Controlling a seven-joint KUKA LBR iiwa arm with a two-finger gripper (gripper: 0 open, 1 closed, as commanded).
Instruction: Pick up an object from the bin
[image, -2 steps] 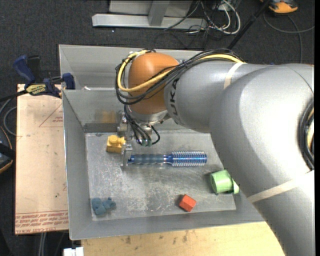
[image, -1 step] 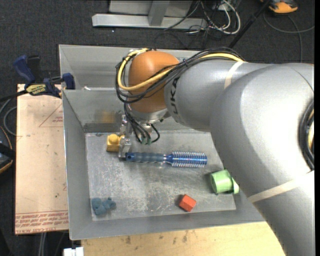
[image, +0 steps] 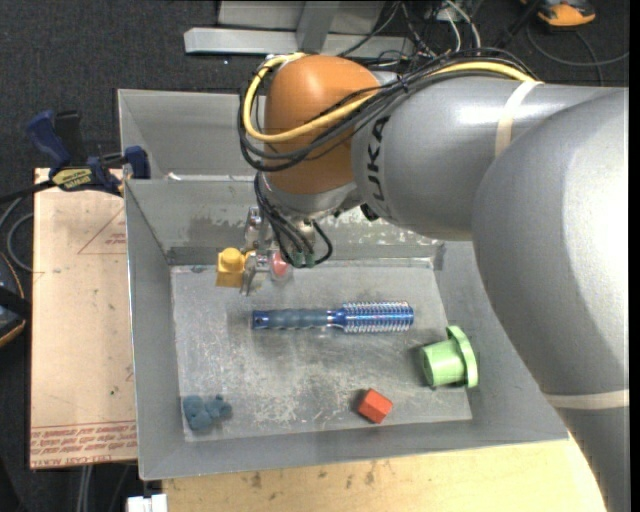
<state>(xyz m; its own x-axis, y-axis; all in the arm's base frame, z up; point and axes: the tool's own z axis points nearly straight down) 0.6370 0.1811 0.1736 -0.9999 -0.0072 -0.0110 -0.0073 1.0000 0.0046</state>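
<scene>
Silver robot arm (image: 520, 200), reaching in from 3 o'clock, would likely do best to centre its gripper (image: 262, 262) squarely over the small yellow block (image: 232, 266) just beside it, at 10 o'clock in the bin (image: 150, 330), before closing and lifting; its orange-capped wrist (image: 310, 120) points straight down, and whether the pincer is spread or pressed together cannot be told.

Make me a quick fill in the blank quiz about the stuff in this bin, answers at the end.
The long brush across the middle of the bin is ____ in colour.
In the camera view, the green spool lies on the bin's ____ side.
The small piece beside the gripper is ____.
The grey-blue lump sits in the view's lower ____ corner of the bin.
Missing words: blue, right, yellow, left.
</scene>
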